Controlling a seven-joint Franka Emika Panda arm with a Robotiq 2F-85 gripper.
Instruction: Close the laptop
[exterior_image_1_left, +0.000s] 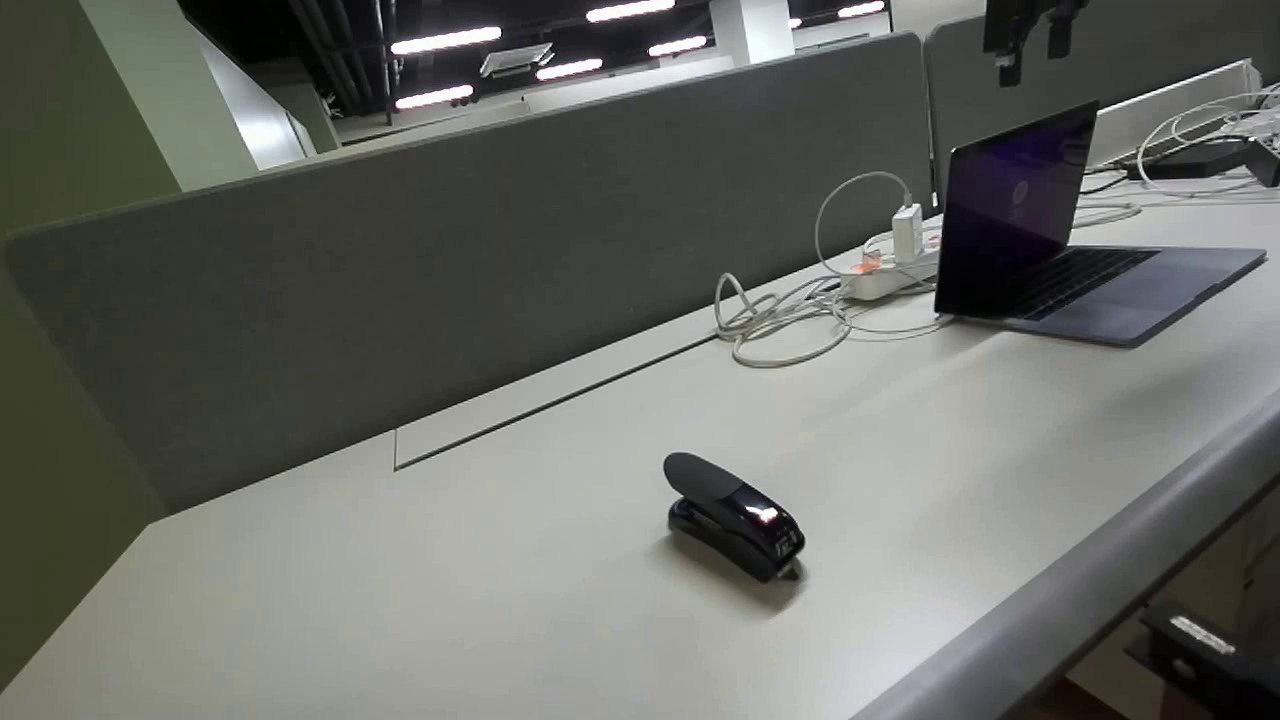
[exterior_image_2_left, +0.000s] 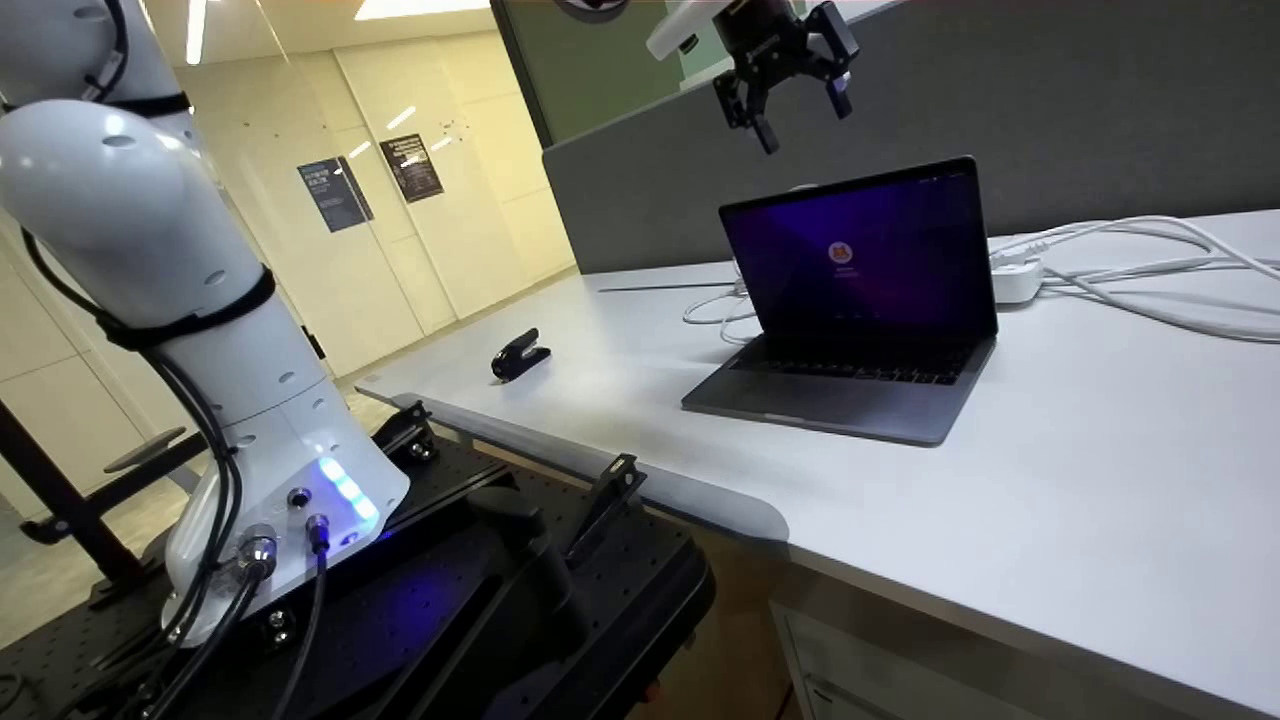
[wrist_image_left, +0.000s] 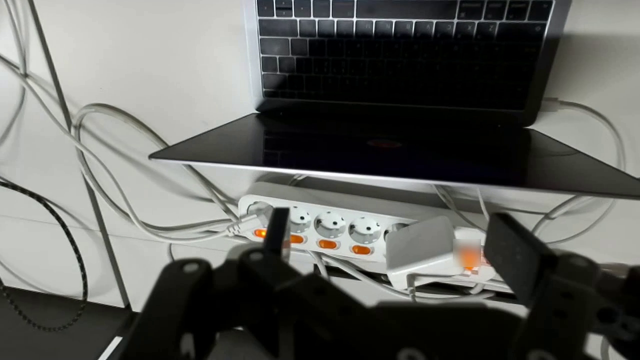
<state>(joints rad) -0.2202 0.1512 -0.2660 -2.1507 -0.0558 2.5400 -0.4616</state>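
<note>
The dark grey laptop stands open on the white desk, its purple-blue screen raised. The laptop shows in both exterior views (exterior_image_1_left: 1018, 205) (exterior_image_2_left: 858, 262). In the wrist view the laptop (wrist_image_left: 390, 150) is seen from above, with the keyboard at the top and the screen's upper edge nearer my fingers. My gripper (exterior_image_2_left: 805, 122) is open and empty, above the screen's top edge and apart from it. In an exterior view the gripper (exterior_image_1_left: 1035, 62) is partly cut off by the top edge. In the wrist view the gripper's fingers (wrist_image_left: 395, 241) are wide apart, beyond the screen's edge, over the power strip.
A white power strip (wrist_image_left: 345, 205) with a charger (wrist_image_left: 425, 250) and loose cables (exterior_image_1_left: 785, 325) lies behind the laptop. A grey partition (exterior_image_1_left: 500, 260) runs along the desk's back. A black stapler (exterior_image_1_left: 735, 520) lies on the desk (exterior_image_2_left: 620, 350), well apart from the laptop.
</note>
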